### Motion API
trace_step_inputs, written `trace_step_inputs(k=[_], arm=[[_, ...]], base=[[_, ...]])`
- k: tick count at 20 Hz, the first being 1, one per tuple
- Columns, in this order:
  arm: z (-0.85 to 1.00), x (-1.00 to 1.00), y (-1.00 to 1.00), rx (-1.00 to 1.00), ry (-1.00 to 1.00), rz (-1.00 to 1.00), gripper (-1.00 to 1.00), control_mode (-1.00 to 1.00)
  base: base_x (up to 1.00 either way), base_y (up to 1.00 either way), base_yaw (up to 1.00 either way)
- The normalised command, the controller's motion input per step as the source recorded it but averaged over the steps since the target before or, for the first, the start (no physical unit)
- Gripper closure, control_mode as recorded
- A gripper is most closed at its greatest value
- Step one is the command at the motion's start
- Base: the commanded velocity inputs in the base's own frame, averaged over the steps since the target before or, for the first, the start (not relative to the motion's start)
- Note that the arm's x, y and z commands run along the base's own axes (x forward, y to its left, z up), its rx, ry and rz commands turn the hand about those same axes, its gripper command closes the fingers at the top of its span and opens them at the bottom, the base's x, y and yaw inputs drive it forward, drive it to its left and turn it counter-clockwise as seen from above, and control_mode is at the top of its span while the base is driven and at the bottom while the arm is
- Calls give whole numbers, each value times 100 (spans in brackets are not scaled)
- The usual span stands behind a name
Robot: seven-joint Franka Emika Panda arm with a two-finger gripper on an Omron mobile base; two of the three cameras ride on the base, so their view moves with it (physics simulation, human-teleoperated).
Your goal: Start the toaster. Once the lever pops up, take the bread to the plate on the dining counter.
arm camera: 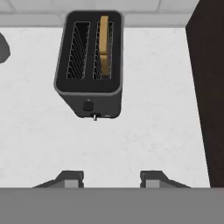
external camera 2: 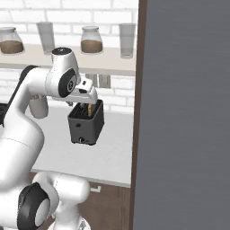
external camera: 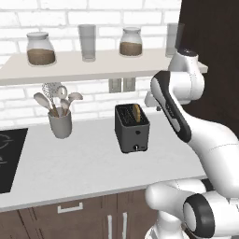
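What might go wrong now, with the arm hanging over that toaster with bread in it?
The gripper hovers open above the counter, in front of the toaster, so it may miss the small lever low on the front.
The bread sits in a narrow slot; gripping it could be tricky.
The dark panel stands close by; the arm might bump it.

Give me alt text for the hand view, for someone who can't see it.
Looking down on a black two-slot toaster on a white countertop, with a slice of bread standing in its right slot and the left slot empty. The gripper hovers short of the toaster's front, jaws apart and holding nothing. A dark panel fills the right edge.
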Motion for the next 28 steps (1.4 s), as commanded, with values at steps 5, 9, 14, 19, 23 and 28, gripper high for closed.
trace_step_inputs(k=[5, 9, 14, 19, 23, 28], arm=[[-6, -20, 0, 0, 0, 0, -100, -100], [-50, -66, 3, 0, -6, 0, -100, -100], [-66, -18, 43, -1, -11, -3, -100, -100], [-33, 22, 46, -2, -7, -6, 100, -100], [0, 34, 3, 0, 0, -2, 100, -100], [0, 27, 0, 0, 0, -8, 100, -100]], base=[[0, 0, 0], [0, 0, 0], [0, 0, 0], [0, 0, 0], [0, 0, 0], [0, 0, 0]])
